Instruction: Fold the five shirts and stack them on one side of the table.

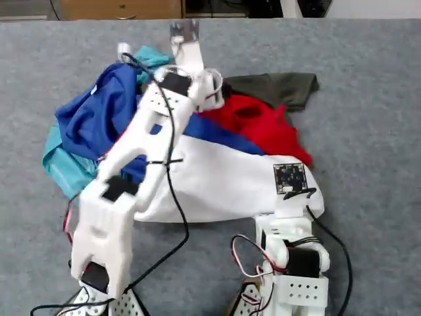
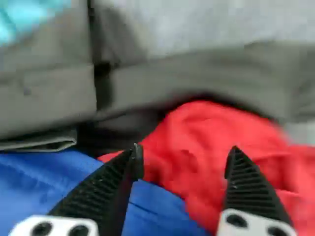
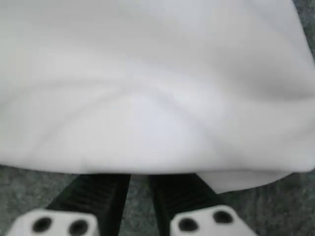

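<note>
Grey, carpet-like fabric covers the table [image 1: 368, 99], and a wooden cabinet front [image 1: 118, 8] runs along the far edge. All five shirts lie unfolded in one loose heap at mid-table. Farthest left is a crumpled teal shirt [image 1: 59, 168], with a bunched royal-blue shirt [image 1: 92, 112] lying partly on top of it. The white left arm [image 1: 125, 171] stretches from the near left corner across this blue cloth. The left gripper [image 2: 186, 164] hangs over the seam where blue meets red, its black ribbed jaws spread wide apart with nothing between them. A large white shirt [image 1: 223, 181] spreads across the middle of the heap, nearest the arms' bases. Just beyond it, to the right, a rumpled red shirt [image 1: 270, 128] rests against the blue one. A dark olive-grey shirt [image 1: 276, 87] lies behind the red, its sleeve pointing right. At the white shirt's near right edge sits the right gripper [image 3: 139, 179]. Its jaws are drawn together, tips right at the hem. I cannot tell whether any cloth is pinched.
</note>
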Robot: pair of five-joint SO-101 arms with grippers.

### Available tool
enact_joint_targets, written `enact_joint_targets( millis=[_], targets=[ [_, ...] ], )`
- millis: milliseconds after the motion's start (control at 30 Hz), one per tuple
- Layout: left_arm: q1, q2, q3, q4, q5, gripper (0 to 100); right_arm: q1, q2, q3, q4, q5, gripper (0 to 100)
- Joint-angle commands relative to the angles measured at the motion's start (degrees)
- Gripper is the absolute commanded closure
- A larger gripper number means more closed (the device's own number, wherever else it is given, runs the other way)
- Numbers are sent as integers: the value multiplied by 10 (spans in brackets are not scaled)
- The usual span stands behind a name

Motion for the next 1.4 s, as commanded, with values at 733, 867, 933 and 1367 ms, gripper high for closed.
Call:
enact_joint_targets(
  millis=[733, 867, 933, 1367],
  targets=[
    [-316, 239, -645, 314, -50, 982, -7, -61, 1, -6, 3, 995],
    [-398, 159, -646, 326, -67, 982, -7, -61, 1, -6, 3, 995],
    [-429, 136, -648, 326, -67, 982, -7, -61, 1, -6, 4, 995],
    [-456, -22, -641, 405, -67, 938, -7, -61, 1, -6, 4, 995]
  ],
)
